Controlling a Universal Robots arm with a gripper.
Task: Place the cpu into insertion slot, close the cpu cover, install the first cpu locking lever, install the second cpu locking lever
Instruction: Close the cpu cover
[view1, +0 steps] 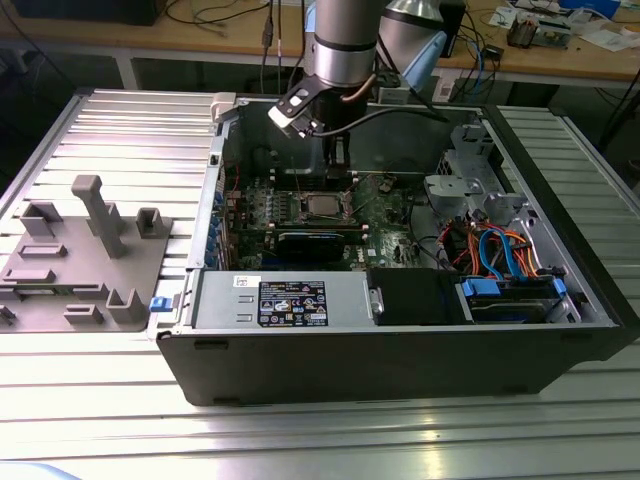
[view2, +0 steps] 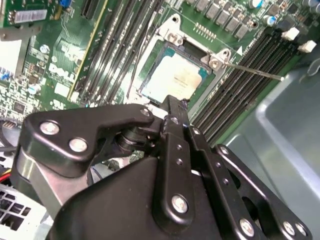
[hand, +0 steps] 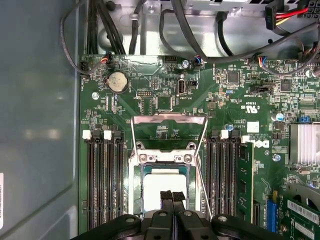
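Evidently the first step is looking finished: the small flat square cpu with its dull silver-grey metal top (hand: 161, 179) is lying flat inside the square dark insertion slot with the silver metal rim (hand: 165, 158), set in the green circuit board (hand: 150, 100). The black two-fingered gripper (hand: 172, 196) is hanging directly over the chip, its fingertips drawn narrow against each other and gripping nothing. Whether they are pressing on the metal top I cannot tell. The thin silver cpu cover with its square window (hand: 168, 119) is standing raised off the socket, on the side away from the gripper, so I am judging cover-closing to be the step in hand. Closing it is calling, as I read it, for a push on the raised frame to swing it down over the chip without scraping the top. The first wrist view is showing the raised cover and the closed fingertips squarely. The second wrist view is giving a slanted look at the cpu (view2: 175, 77) and a thin silver locking lever (view2: 252, 71) sticking out loose over the long black memory slots (view2: 235, 85). The exterior view is showing the arm reaching down into the open black computer case (view1: 400, 360) on the ribbed metal table (view1: 300, 440).
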